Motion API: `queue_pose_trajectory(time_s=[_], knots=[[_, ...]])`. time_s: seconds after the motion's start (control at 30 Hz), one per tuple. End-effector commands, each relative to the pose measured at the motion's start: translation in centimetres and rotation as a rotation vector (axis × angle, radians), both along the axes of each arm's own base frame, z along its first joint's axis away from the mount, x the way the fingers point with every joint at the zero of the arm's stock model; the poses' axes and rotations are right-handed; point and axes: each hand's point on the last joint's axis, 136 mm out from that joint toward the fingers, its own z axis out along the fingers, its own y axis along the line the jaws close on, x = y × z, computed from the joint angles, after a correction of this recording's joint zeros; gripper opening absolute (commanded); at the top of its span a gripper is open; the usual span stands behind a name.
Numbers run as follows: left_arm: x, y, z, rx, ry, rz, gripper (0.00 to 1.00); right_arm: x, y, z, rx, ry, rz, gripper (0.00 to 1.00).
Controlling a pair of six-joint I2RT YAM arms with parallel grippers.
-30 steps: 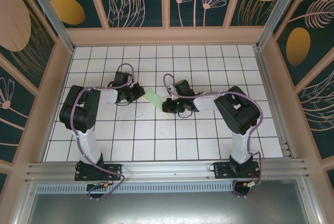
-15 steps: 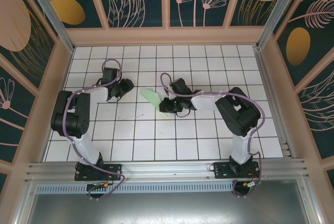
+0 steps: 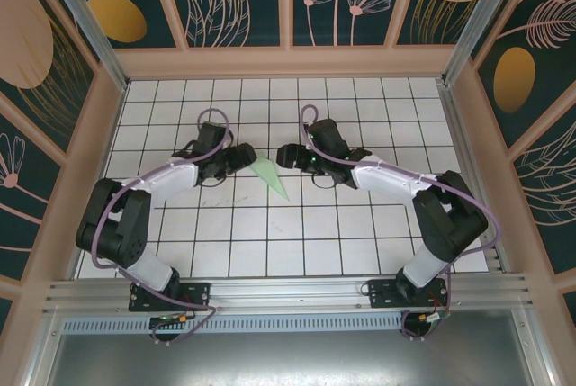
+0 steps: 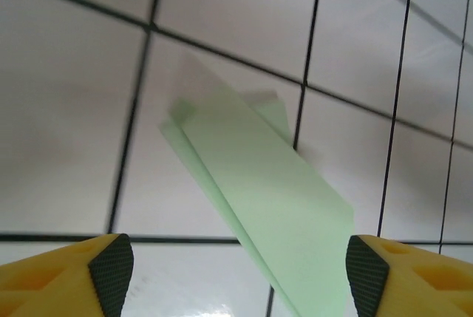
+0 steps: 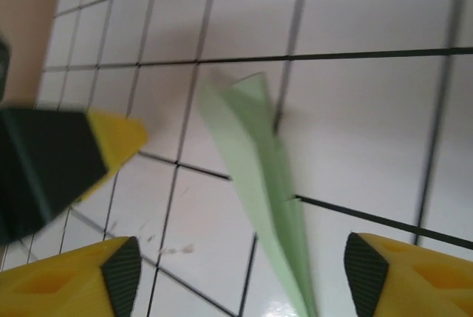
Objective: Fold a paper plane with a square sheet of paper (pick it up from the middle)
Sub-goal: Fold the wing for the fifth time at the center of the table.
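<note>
White tabletop (image 3: 234,251), hard and glossy, ruled into square tiles by thin black lines. Near its middle, well away from every edge, lies the plane (image 3: 271,177). It is a slim dart of matte, pale mint-green paper with sharp creases. Its point faces the near edge and its wider tail faces the far edge. It rests on the tiles, with one folded flap standing slightly proud.

Just beyond it, the left gripper (image 3: 243,156) sits beside the tail on one side and the right gripper (image 3: 286,156) on the other. Both have their jaws spread and hold nothing. Their fingers are yellow plastic tipped with black textured pads (image 4: 112,269).

The plane is probably almost weightless, thin and easily crushed, and it may skate on the slick tiles if nudged. The best hold looks like a gentle pinch at mid-body along the centre fold, where the layers stack thickest.
</note>
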Motion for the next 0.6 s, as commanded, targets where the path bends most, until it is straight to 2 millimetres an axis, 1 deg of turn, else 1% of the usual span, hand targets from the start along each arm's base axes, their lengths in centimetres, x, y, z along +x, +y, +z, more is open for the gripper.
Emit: queue_pose_trajectory(time_s=[0.0, 0.07, 0.1, 0.13, 0.17, 0.2, 0.23, 0.33, 0.47, 0.57], knots=[[0.0, -0.9, -0.3, 0.077, 0.015, 0.027, 0.81, 1.2, -3.8, -0.9, -0.069, 0.003, -0.195, 0.81], [-0.1, -1.9, -0.6, 0.104, 0.019, 0.011, 0.83, 1.5, -6.0, -1.6, -0.120, 0.021, -0.312, 0.83], [0.2, -2.3, -0.5, 0.118, 0.013, 0.008, 0.84, 1.5, -6.6, -1.7, -0.133, 0.026, -0.351, 0.83], [0.2, -2.8, -0.8, 0.136, 0.018, -0.002, 0.85, 1.4, -7.4, -1.9, -0.149, 0.037, -0.394, 0.84], [0.3, -3.2, -1.1, 0.151, 0.021, -0.013, 0.85, 1.4, -7.9, -2.2, -0.155, 0.045, -0.424, 0.84], [0.2, -3.5, -1.9, 0.172, 0.038, -0.018, 0.85, 1.3, -8.3, -2.3, -0.160, 0.049, -0.442, 0.84], [0.3, -3.7, -2.2, 0.189, 0.044, -0.028, 0.85, 1.2, -8.7, -2.5, -0.169, 0.059, -0.466, 0.84], [0.6, -4.2, -3.1, 0.240, 0.055, -0.047, 0.86, 1.1, -9.3, -3.0, -0.184, 0.076, -0.487, 0.84], [1.0, -4.5, -3.7, 0.285, 0.067, -0.072, 0.86, 0.9, -9.3, -3.1, -0.188, 0.086, -0.484, 0.84], [1.0, -4.2, -4.2, 0.311, 0.082, -0.068, 0.82, 0.9, -9.2, -3.2, -0.187, 0.091, -0.483, 0.84]])
